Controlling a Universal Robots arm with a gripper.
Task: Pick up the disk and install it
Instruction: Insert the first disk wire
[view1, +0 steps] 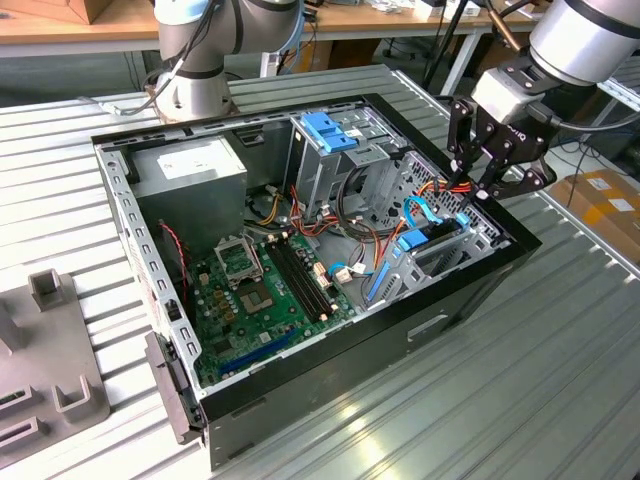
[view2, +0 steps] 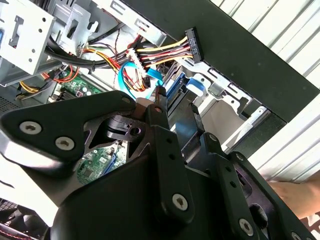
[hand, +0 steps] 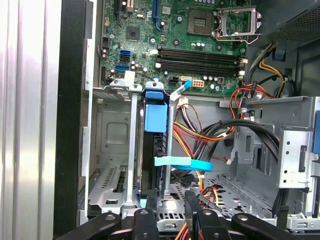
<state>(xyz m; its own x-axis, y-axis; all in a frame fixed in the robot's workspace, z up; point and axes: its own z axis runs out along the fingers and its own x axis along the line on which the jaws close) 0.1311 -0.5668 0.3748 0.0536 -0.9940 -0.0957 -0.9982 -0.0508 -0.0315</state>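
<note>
silver-grey jointed robot arm (view1: 590, 35) reaching in from exterior view's right, wrist angled down, black linkage-fingered gripper (view1: 478, 183) pointing downward, black fingers (view2: 165, 131) close together with narrow gap, nothing held, second silver arm's base (view1: 195, 60) upright at rear

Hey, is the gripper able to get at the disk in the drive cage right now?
Probably yes. The gripper hangs above the drive cage, and the disk shows uncovered in its slot. A blue flat cable and wires close beside it may crowd the approach.

No print on anything here can be read, except part of the logo on the gripper.
</note>
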